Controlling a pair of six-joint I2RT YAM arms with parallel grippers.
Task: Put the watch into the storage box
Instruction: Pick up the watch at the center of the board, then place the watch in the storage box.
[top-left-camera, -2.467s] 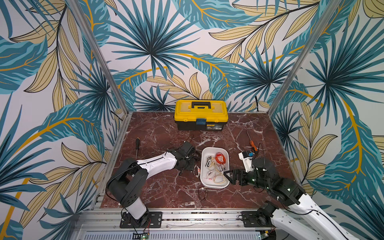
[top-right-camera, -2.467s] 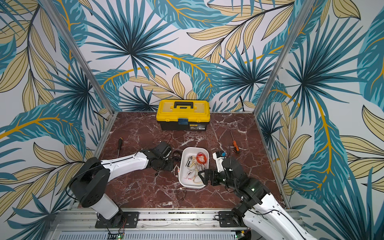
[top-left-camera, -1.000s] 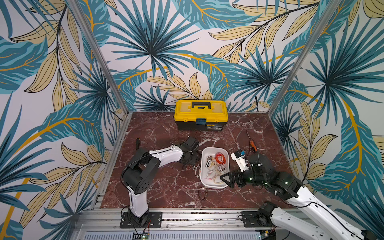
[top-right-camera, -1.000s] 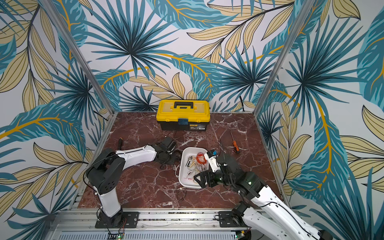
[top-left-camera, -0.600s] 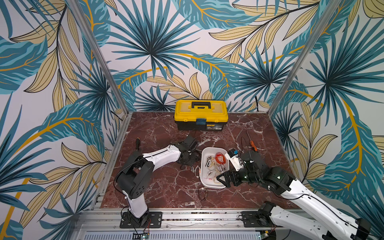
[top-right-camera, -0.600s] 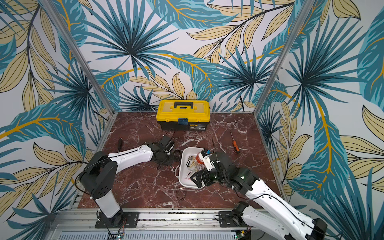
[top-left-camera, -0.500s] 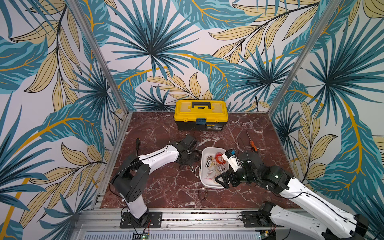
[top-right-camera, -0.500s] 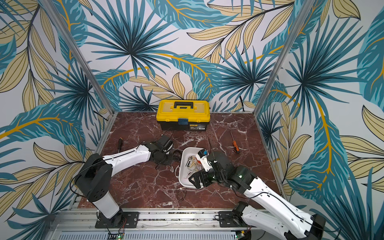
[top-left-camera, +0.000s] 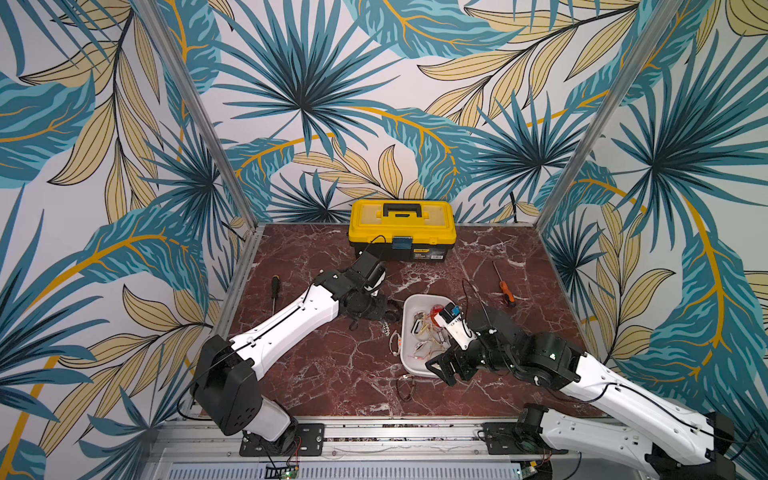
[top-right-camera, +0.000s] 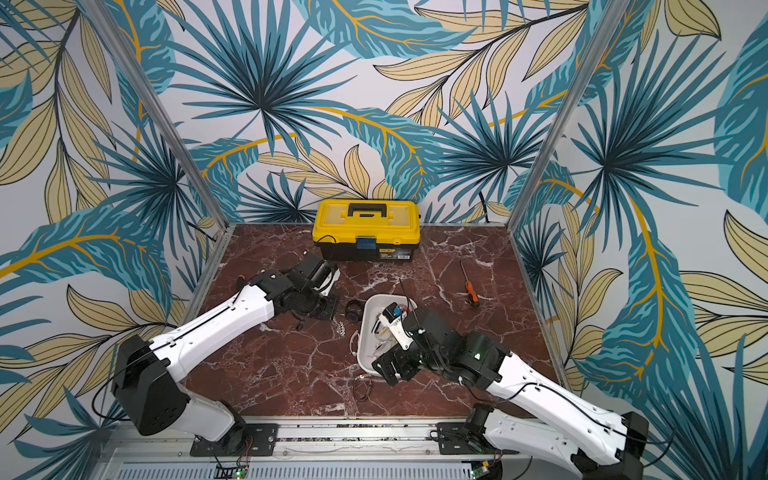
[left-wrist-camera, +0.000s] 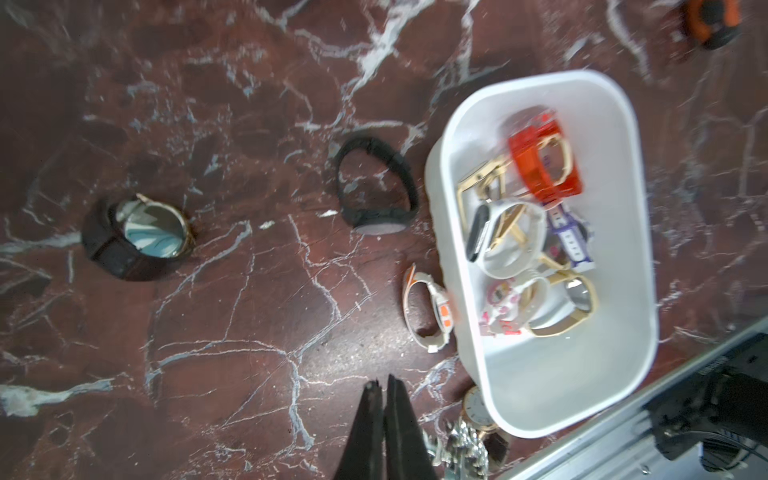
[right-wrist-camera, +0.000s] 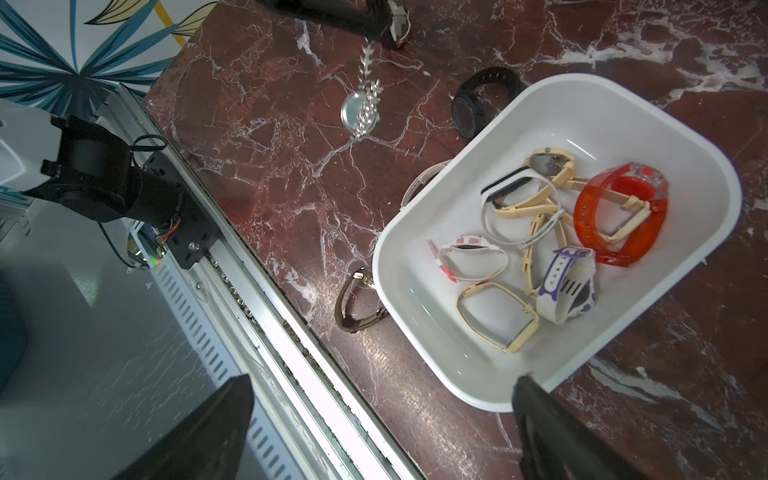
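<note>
the marble table (top-left-camera: 324, 374) has its widest bare stretch on the near left. the toolbox (top-left-camera: 401, 224) stands against the back wall. the box (right-wrist-camera: 453, 370) lies right of centre with several watches inside. its near end is under the right gripper (right-wrist-camera: 374, 432), whose fingers stand wide apart around nothing. the left gripper (left-wrist-camera: 384, 384), pinched together on a silver chain, dangles the chain watch (right-wrist-camera: 358, 111) left of the box, outside its rim. a black watch (right-wrist-camera: 467, 114) sits just beside the box's far left corner, and a brown watch (right-wrist-camera: 338, 305) lies by its near left corner, close to the table's front edge.
</note>
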